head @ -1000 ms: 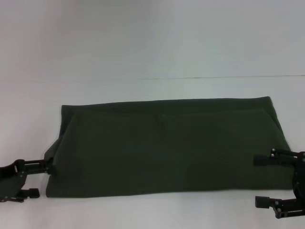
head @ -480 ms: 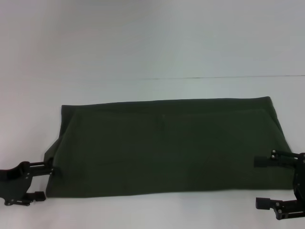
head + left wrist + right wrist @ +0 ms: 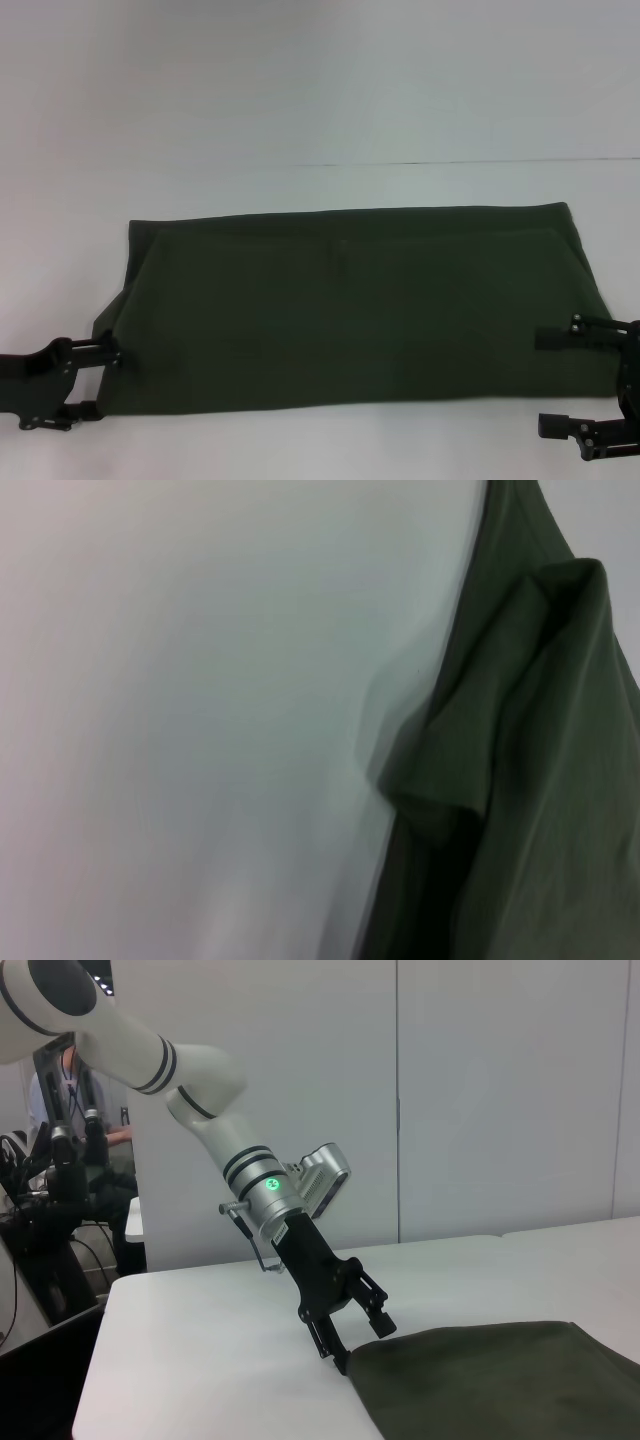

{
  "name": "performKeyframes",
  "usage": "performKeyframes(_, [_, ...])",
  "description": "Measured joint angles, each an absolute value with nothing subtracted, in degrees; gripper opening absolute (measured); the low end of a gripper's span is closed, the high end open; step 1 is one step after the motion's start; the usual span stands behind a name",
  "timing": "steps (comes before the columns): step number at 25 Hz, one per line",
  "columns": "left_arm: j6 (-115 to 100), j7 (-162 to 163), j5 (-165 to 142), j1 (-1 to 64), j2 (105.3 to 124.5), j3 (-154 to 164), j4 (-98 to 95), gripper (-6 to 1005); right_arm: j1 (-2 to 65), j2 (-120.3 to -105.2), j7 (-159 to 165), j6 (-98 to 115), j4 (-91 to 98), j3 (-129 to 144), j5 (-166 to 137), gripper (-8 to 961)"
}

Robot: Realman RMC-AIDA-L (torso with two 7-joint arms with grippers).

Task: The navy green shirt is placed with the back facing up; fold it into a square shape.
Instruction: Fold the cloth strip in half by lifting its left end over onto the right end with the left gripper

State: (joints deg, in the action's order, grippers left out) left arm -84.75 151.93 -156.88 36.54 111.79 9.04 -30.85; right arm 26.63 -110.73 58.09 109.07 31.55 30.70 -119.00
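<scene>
The navy green shirt (image 3: 350, 305) lies flat on the white table (image 3: 300, 120) as a wide rectangle, plain side up. My left gripper (image 3: 100, 382) is open at the shirt's near left corner, one finger against the cloth's left edge. My right gripper (image 3: 546, 380) is open at the near right corner, its far finger over the cloth and its near finger just off the front edge. The right wrist view shows the left gripper (image 3: 352, 1338) at the shirt's corner (image 3: 480, 1380). The left wrist view shows the shirt's edge (image 3: 520, 730) with a tucked fold.
The white table stretches bare behind the shirt, with a thin seam (image 3: 450, 162) across it. In the right wrist view, a white partition wall (image 3: 400, 1090) stands behind the table and a person (image 3: 60, 1090) with equipment is beyond the table's far end.
My left gripper has moved slightly rightward toward the shirt's near left corner. The right gripper has barely shifted. The shirt has not moved.
</scene>
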Motion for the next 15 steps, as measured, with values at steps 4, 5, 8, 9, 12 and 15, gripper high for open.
performKeyframes(4, [-84.29, 152.01, -156.81, 36.65, 111.77, 8.97, -30.28, 905, 26.56, -110.72, 58.09, 109.49, 31.56, 30.67, -119.00, 914])
performKeyframes(5, [-84.21, 152.03, -156.79, 36.70, 111.76, 8.91, -30.07, 905, 26.53, -110.71, 58.09, 109.63, 31.55, 30.67, -119.00, 914])
performKeyframes(8, [-83.98, 152.05, -156.31, 36.87, 111.82, 8.88, -29.45, 904, 26.52, -110.64, 58.04, 109.89, 31.56, 30.63, -119.00, 914])
performKeyframes(9, [-83.97, 152.04, -155.91, 36.94, 111.85, 8.93, -29.36, 904, 26.52, -110.64, 58.04, 109.89, 31.56, 30.60, -119.00, 914])
performKeyframes(12, [-83.99, 152.05, -154.90, 37.20, 111.88, 9.14, -29.13, 904, 26.52, -110.64, 58.03, 109.89, 31.56, 30.57, -118.97, 914])
performKeyframes(15, [-83.96, 152.05, -154.76, 37.49, 111.88, 9.19, -28.66, 904, 26.45, -110.57, 58.13, 109.89, 31.56, 30.57, -118.87, 914])
